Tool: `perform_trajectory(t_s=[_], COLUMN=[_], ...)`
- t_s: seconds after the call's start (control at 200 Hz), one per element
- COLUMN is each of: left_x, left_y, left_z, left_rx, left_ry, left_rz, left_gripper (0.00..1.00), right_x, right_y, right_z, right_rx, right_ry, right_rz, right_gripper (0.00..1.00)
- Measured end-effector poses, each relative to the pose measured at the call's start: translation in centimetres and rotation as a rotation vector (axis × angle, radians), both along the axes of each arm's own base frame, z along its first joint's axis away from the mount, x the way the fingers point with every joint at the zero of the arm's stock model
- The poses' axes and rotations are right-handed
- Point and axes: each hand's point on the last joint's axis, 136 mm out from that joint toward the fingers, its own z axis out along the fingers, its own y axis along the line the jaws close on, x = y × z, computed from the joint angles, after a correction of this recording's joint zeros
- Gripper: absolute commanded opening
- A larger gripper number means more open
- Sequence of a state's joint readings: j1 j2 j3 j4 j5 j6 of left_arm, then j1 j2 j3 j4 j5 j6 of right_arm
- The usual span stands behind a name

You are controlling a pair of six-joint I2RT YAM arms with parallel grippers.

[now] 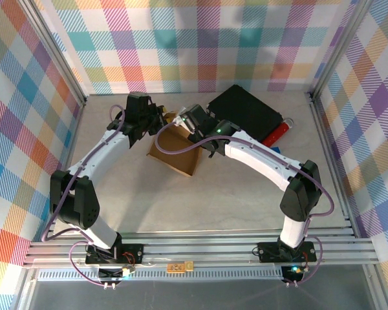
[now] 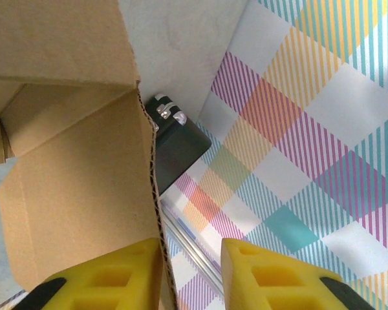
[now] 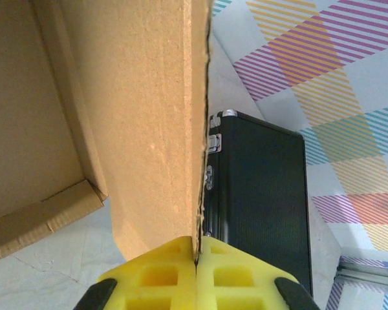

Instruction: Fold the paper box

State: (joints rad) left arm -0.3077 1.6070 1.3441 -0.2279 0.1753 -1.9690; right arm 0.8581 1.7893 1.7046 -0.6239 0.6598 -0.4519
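Past the middle of the table (image 1: 246,200), toward its far edge, the paper box (image 1: 174,155) lies partly folded with walls raised, and both arms reach to it from the near edge. The right gripper (image 3: 195,242) has its yellow pads pinched together on the edge of one cardboard wall. The left gripper (image 2: 189,245) stands narrowly parted around another wall's edge, cardboard against one pad and a gap before the other. Behind the box, the black case (image 1: 246,111) lies along the far edge, toward the right corner.
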Motion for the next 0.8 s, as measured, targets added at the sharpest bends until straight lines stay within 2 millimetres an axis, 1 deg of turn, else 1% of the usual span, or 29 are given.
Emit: perform_trajectory(t_s=[0.155,0.275,0.29,0.3,0.395,0.52,0.545,0.62,0.66,0.715,0.795], left_x=[-0.1,-0.1,-0.1,-0.1,0.1,0.6,0.8,1.0,1.2,1.6,2.6], left_y=[-0.2,-0.2,-0.2,-0.2,-0.2,-0.3,-0.3,-0.6,-0.7,-0.7,-1.0], left_z=[0.1,0.1,0.1,0.1,0.4,0.7,0.8,0.6,0.0,-1.1,-2.2], left_rx=[-0.010,-0.010,-0.010,-0.010,-0.013,-0.021,-0.026,-0.040,-0.044,-0.053,-0.085], left_ry=[0.000,0.000,0.000,0.000,-0.014,-0.048,-0.062,-0.096,-0.104,-0.109,-0.140], left_rz=[-0.012,-0.013,-0.013,-0.013,-0.011,-0.006,-0.007,-0.014,-0.015,-0.023,-0.049], left_gripper=[0.16,0.05,0.03,0.00,0.00,0.00,0.00,0.00,0.00,0.00,0.00], right_x=[0.1,0.1,0.1,0.1,-0.1,-0.4,-0.6,-1.2,-1.5,-2.0,-2.3], right_y=[0.1,0.2,0.2,0.2,0.2,0.7,0.8,1.1,1.3,1.7,1.7], right_z=[0.4,0.7,0.6,0.6,0.5,0.9,1.0,1.1,1.1,1.3,1.5], right_rx=[0.007,0.013,0.012,0.013,0.016,0.058,0.073,0.123,0.156,0.196,0.258], right_ry=[-0.005,-0.008,-0.007,-0.006,0.008,0.033,0.045,0.087,0.114,0.141,0.184], right_rz=[-0.003,-0.005,-0.004,-0.006,-0.014,-0.039,-0.045,-0.059,-0.063,-0.067,-0.089], right_gripper=[0.00,0.00,0.00,0.00,0.00,0.00,0.06,0.36,0.49,0.60,0.68])
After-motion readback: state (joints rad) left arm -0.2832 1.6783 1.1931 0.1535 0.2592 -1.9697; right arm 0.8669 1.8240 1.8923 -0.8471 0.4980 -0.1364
